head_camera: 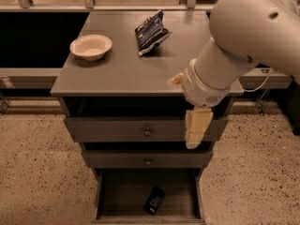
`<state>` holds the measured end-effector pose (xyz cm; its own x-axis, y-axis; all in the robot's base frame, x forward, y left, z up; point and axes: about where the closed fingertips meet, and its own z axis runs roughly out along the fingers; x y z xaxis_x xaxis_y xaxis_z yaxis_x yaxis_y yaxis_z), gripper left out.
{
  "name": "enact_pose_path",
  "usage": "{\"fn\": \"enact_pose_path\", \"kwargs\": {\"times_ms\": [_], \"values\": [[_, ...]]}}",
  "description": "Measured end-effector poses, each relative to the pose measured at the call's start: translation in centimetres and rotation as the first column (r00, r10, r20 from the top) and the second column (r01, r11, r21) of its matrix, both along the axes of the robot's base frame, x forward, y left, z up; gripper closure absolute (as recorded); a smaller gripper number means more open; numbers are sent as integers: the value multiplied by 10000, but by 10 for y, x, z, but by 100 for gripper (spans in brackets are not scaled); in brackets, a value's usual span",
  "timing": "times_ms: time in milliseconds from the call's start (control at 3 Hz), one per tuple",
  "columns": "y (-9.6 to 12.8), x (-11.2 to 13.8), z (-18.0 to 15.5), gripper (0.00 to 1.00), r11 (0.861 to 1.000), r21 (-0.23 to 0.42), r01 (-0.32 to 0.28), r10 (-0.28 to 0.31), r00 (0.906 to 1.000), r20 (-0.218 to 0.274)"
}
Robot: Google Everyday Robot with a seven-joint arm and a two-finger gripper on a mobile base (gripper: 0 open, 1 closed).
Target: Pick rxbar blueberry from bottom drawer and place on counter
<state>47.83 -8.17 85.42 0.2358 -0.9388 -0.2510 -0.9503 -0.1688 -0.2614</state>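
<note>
The small dark blue-black rxbar blueberry [154,199] is seen lying ungrasped on the floor of the pulled-out grey wooden bottom drawer [117,193]. The cream gripper [194,131] is held well above it; its jaws are apart. Picking and placing on the flat grey wooden desk [122,71] remain undone.

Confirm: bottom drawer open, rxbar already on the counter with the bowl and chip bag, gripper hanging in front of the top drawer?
Not quite. The camera view shows the rxbar lying in the open bottom drawer, not on the counter. The rest holds: bowl and chip bag on the counter, gripper hanging in front of the top drawer.
</note>
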Motion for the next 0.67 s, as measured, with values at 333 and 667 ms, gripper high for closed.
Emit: {"fn": "enact_pose_path", "kwargs": {"times_ms": [333, 667], "values": [[-9, -17, -31, 0, 9909, 1332, -206, 149, 9990, 433], [-28, -15, -16, 0, 9787, 2047, 117, -368, 9922, 1191]]}}
